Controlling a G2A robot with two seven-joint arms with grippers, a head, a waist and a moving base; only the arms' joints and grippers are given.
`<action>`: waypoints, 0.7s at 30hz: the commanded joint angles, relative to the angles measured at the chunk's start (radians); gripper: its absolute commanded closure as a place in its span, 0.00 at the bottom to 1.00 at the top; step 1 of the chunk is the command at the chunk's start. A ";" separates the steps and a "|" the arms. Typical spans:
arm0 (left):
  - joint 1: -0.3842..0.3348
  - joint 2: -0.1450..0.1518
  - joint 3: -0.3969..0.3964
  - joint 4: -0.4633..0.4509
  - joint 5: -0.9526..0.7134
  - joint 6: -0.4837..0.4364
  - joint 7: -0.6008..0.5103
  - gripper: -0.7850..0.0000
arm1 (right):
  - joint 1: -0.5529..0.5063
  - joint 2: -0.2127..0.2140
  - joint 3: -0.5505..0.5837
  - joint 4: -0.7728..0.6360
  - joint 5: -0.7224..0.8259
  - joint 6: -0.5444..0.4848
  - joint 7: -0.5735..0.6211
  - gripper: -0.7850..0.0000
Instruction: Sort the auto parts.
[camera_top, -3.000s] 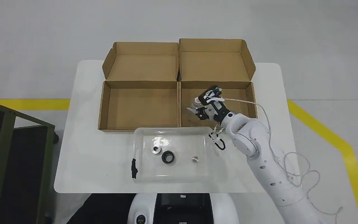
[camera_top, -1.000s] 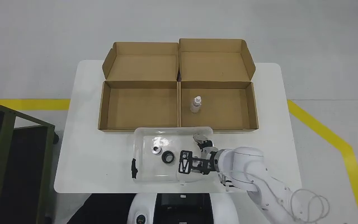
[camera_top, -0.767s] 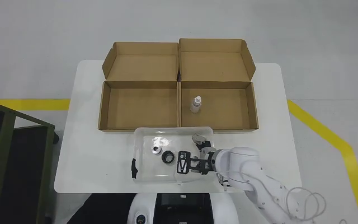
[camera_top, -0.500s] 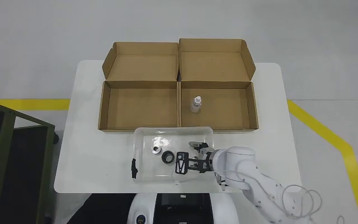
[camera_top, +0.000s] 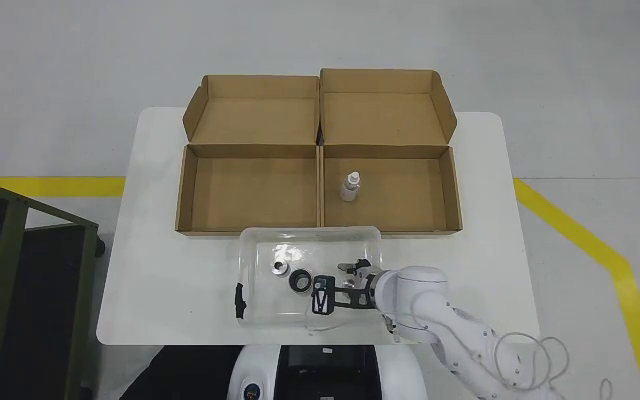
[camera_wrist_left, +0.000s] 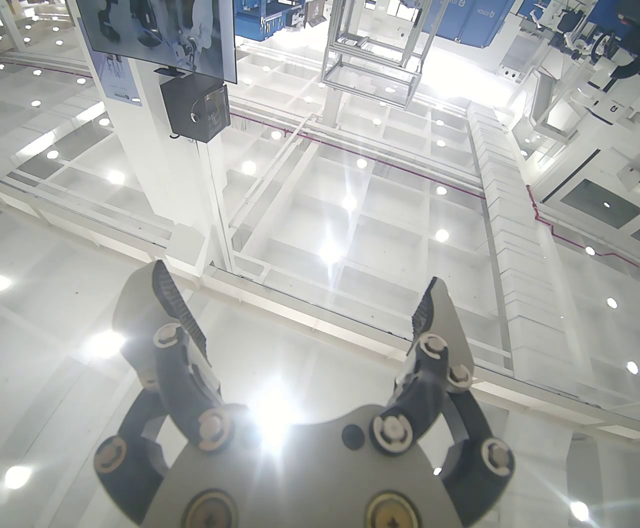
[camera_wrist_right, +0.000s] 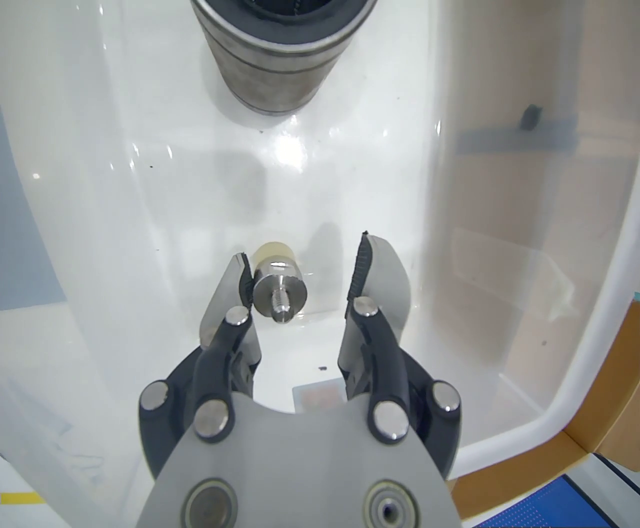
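While my right gripper (camera_wrist_right: 302, 257) sits low inside the tray (camera_top: 250, 240), its fingers are half open around the stud (camera_wrist_right: 277, 292): one pad touches it, the other stands apart. The tray also holds a bearing (camera_wrist_right: 280, 55) just ahead of the stud and a small ring (camera_top: 279, 267). A black clip (camera_top: 239, 298) sits at the tray's left rim. Behind the tray are two boxes; the right box (camera_top: 440, 190) holds a bottle (camera_top: 349, 185). The stud's threaded end points at my palm, its cream end at the bearing. My left gripper (camera_wrist_left: 297, 280) gapes wide, holding nothing.

Plastic tray (camera_wrist_right: 125, 150), glossy and smooth; threaded stud (camera_wrist_right: 278, 292), polished metal (pale plastic tip); bearing sleeve (camera_wrist_right: 280, 70), duller brushed steel; cardboard boxes (camera_top: 250, 190) matt.
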 joint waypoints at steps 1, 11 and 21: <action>0.000 0.000 0.000 0.000 0.000 0.000 0.000 0.00 | 0.004 0.002 -0.010 0.001 -0.002 0.004 0.004 0.59; 0.000 0.000 0.000 0.000 0.000 0.000 0.000 0.00 | 0.026 0.011 -0.045 -0.003 0.012 0.018 0.018 1.00; 0.000 0.000 0.000 0.000 0.000 0.000 0.000 0.00 | 0.026 0.015 -0.008 -0.066 0.030 0.052 -0.026 1.00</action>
